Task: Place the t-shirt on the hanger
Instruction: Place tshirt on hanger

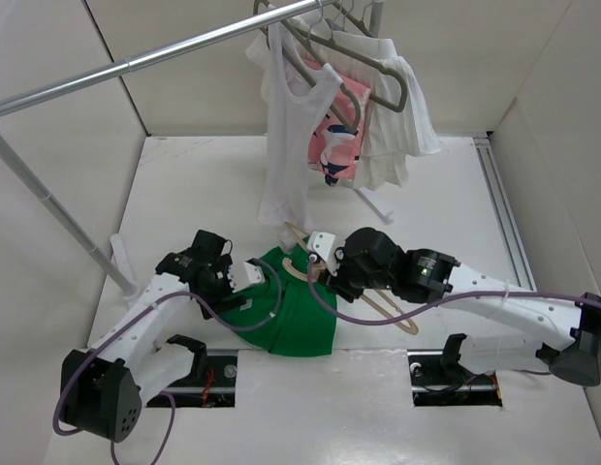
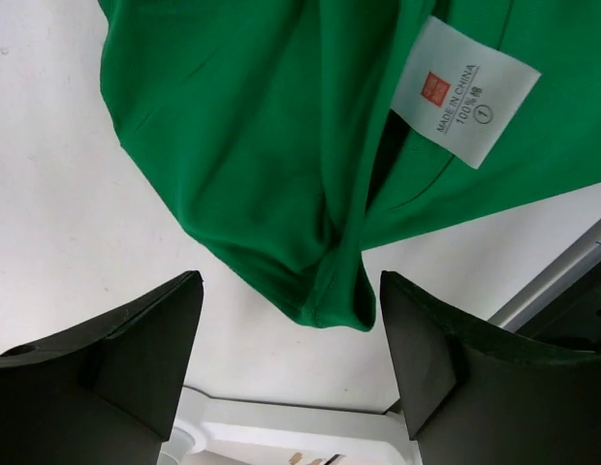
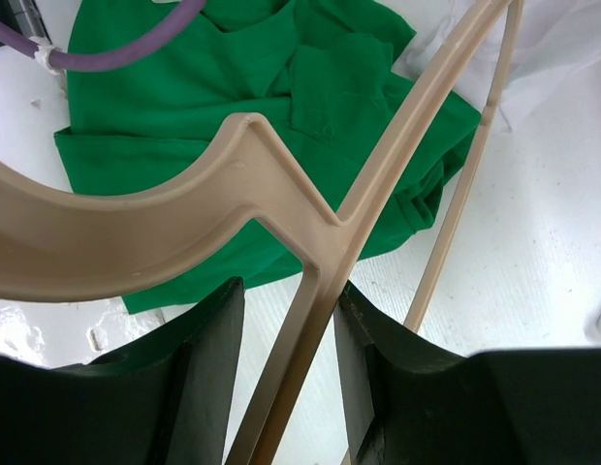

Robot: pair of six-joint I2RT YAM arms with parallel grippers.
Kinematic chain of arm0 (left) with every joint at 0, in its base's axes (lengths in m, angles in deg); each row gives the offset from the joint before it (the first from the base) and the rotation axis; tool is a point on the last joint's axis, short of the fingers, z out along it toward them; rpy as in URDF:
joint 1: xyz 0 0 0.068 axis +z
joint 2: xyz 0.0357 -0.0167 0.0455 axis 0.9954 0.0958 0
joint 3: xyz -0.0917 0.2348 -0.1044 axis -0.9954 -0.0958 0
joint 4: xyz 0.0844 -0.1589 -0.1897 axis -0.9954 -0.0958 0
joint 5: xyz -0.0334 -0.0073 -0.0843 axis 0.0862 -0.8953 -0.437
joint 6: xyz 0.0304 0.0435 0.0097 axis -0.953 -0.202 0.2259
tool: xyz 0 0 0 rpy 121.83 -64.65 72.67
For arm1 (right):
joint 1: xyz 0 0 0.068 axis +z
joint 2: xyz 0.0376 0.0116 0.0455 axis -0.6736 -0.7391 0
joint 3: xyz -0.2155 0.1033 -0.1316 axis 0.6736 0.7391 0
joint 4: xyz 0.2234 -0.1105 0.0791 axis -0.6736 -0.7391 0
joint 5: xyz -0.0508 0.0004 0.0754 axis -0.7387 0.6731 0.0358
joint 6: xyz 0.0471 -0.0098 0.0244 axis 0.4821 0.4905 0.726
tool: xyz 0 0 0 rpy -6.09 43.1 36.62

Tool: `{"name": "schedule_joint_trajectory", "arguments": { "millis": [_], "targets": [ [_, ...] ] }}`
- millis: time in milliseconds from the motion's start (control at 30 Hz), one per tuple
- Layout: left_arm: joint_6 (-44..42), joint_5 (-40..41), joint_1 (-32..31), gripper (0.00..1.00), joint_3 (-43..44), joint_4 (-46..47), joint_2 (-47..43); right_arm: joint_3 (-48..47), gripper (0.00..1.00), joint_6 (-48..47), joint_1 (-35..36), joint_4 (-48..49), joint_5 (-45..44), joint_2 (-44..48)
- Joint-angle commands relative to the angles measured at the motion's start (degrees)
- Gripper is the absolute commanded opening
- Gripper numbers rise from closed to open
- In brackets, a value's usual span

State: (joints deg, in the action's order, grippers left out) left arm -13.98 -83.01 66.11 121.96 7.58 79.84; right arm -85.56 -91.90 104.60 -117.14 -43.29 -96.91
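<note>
Two pincers, two different stories. The right pincer (image 3: pixel 286 315) is clamped on the hanger (image 3: pixel 136 223), with its jaws squeezing one slim beige arm right below the thick curved shoulder piece. The rest of the hanger stretches ahead of that pincer and crosses over the t-shirt (image 3: pixel 184 97), which lies crumpled on the white counter (image 1: pixel 204 184). I can't really tell if the far end of the hanger sits inside the shirt or just on top of it. A purple cable (image 3: pixel 116 48) runs across the shirt's far corner.

The left pincer (image 2: pixel 291 291) has its jaws wide apart and grips nothing. A folded green edge of the shirt hangs just ahead of the gap, and the white neck label (image 2: pixel 465 92) is further ahead and off to the right.

Well beyond both pincers, a metal rail (image 1: pixel 136 63) carries a white tank top (image 1: pixel 286 145), a pink patterned garment (image 1: pixel 332 150) and grey hangers (image 1: pixel 378 68).
</note>
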Motion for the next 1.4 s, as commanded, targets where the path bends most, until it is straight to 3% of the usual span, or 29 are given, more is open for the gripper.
{"name": "schedule_joint_trajectory", "arguments": {
  "millis": [0, 100, 233, 367, 433, 633, 833, 1033, 1200, 1367],
  "targets": [
    [0.3, 2.1, -0.6, 0.7, 1.0, 0.8, 1.2, -2.6, 0.0, -0.5, -0.2, 3.7, 0.8, 0.0],
    [0.3, 3.9, -0.6, 0.67, 0.4, 1.3, 2.9, -2.0, 0.0, -0.5, -0.2, 3.7, 0.3, 0.6],
    [2.0, 6.1, -0.6, 0.48, -0.3, 3.7, 2.9, -2.0, 0.0, -0.5, -0.2, 3.7, 0.3, 1.7],
    [2.5, 5.4, -0.6, 0.22, 1.8, 2.9, 2.2, -1.4, 0.0, -1.0, -0.2, 3.7, 0.3, 1.1],
    [2.5, 4.8, -0.6, 0.0, 1.8, 2.3, 2.2, -2.0, 0.0, -1.7, -0.2, 3.7, 2.2, 0.6],
    [6.3, 1.0, -0.6, 0.0, 5.8, 0.4, 1.7, -2.5, 0.0, -7.1, -0.2, 5.3, 11.0, 2.4],
    [14.7, -5.4, -0.6, 0.0, 18.2, 0.4, 2.3, -10.6, 0.0, -7.1, -0.2, -12.4, 9.3, 3.8],
    [21.2, -7.8, -0.6, 0.0, 24.4, -0.3, 11.5, -11.9, 0.0, -5.4, -0.2, -22.1, 22.3, 4.3],
    [23.8, -9.0, -0.6, 0.0, 28.0, -1.8, 15.7, -10.8, 0.0, -5.4, -0.2, -19.3, 26.9, 8.8],
    [26.5, -7.0, -2.6, 0.0, 29.8, -2.9, 16.3, -11.4, 0.0, -6.1, -0.2, -12.8, 31.0, 5.8]
  ]
}}
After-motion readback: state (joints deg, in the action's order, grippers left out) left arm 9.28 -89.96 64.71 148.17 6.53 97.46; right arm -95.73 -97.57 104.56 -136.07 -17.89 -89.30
